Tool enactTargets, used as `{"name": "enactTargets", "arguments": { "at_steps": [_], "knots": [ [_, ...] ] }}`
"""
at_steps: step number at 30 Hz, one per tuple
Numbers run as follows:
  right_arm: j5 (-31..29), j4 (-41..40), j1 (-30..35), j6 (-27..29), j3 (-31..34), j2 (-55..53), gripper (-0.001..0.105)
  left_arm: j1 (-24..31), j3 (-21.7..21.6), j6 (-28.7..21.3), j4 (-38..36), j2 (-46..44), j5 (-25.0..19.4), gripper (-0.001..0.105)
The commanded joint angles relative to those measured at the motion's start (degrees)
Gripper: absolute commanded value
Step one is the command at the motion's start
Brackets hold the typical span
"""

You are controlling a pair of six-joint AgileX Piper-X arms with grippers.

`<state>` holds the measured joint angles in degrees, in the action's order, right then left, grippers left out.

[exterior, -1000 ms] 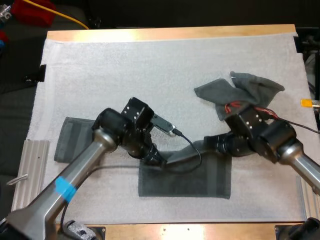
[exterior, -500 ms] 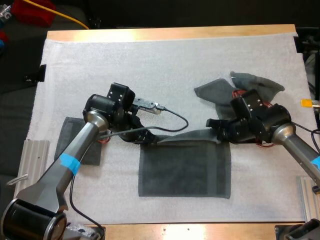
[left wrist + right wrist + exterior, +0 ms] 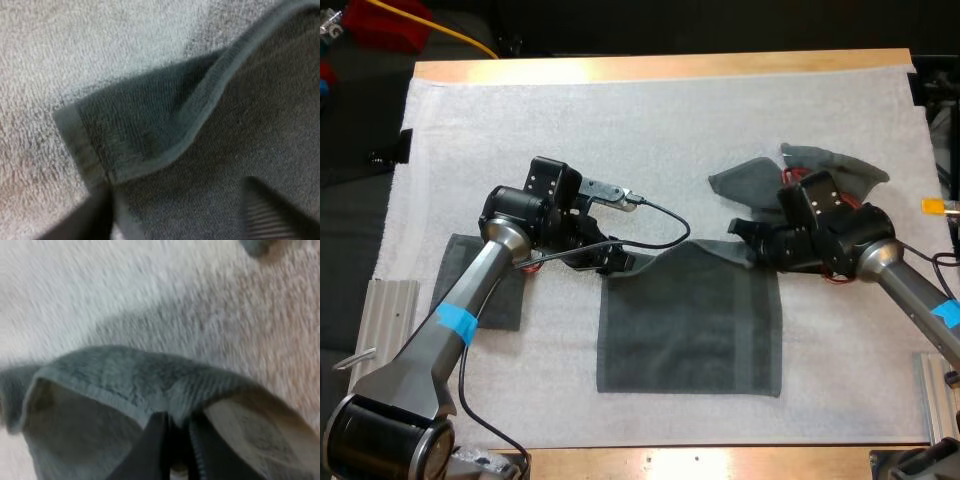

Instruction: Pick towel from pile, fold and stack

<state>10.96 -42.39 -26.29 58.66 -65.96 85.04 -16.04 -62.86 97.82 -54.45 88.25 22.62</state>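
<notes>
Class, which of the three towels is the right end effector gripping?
The middle towel, pinched at its far right corner; the crumpled towel and folded towel lie ungripped.

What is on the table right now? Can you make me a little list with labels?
Cover: white mat
Middle: spread towel, dark grey-green, mostly flat
Left arm: left tool open, over the spread towel's far left corner
Right arm: right tool shut on the spread towel's far right corner, holding it up off the mat
Far right: crumpled towel
Left side: folded towel, partly under the left arm
</notes>
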Motion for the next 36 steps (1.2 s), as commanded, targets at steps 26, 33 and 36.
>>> {"name": "enactTargets", "arguments": {
  "at_steps": [26, 33, 36],
  "knots": [
    [-0.93, -3.51, -0.37, 17.86, -0.46, -6.12, 0.078, 0.05, -0.05, -3.43, -4.91, -7.71, -2.35, 0.068],
    [-0.93, -10.23, -0.37, 19.93, -0.46, -10.19, 0.078, -1.74, -0.05, -3.19, -9.90, -13.22, -2.72, 0.068],
    [-0.93, -12.13, -0.37, 19.98, -0.46, -12.17, 0.078, -3.64, -0.05, -2.37, -11.62, -15.31, -3.99, 0.068]
  ]
}}
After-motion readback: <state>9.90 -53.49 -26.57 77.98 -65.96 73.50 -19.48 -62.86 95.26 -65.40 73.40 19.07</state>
